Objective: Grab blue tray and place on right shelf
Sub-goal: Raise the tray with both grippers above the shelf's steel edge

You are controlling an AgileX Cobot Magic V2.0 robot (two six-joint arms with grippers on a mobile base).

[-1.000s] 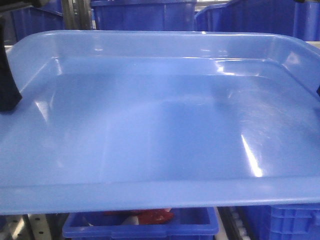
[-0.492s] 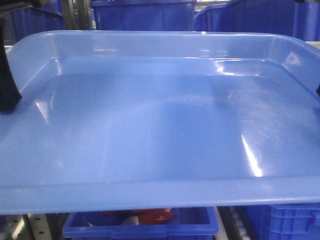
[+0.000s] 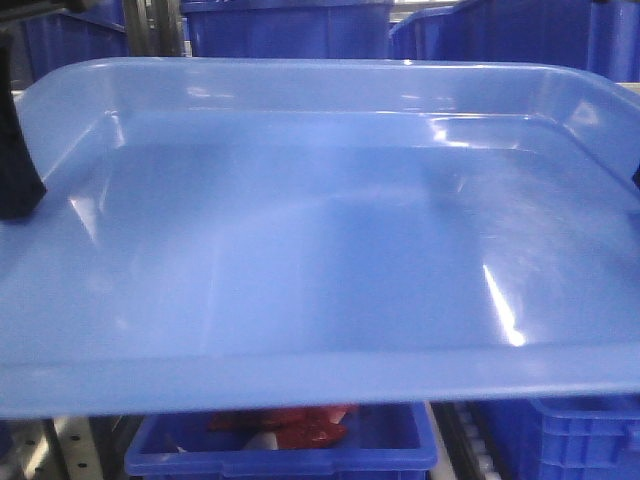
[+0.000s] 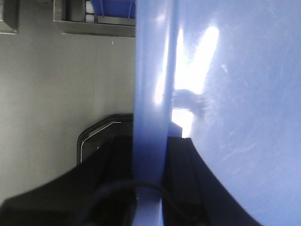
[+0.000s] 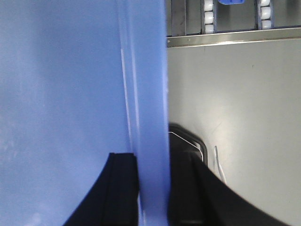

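Observation:
The blue tray [image 3: 320,250], light glossy periwinkle with low walls, fills the front view and is held off any surface by both arms. My left gripper [image 4: 150,157] is shut on its left rim, one black finger on each side of the wall; it shows as a dark shape [image 3: 15,160] at the tray's left edge. On the opposite rim my right gripper [image 5: 153,165] is shut the same way, and only a sliver of it [image 3: 636,180] shows in the front view. A shiny steel rail [image 5: 235,36] with small screws, probably the right shelf, crosses the top of the right wrist view.
Deep dark blue bins [image 3: 290,25] stand close behind the tray, with another bin [image 3: 290,445] holding red items below its near rim. White rollers [image 5: 208,16] sit above the steel rail. A grey rack frame [image 4: 94,23] is at the upper left of the left wrist view.
The tray's near rim has risen slightly in the front view, so a little more of the bin below shows. Both grips look unchanged.

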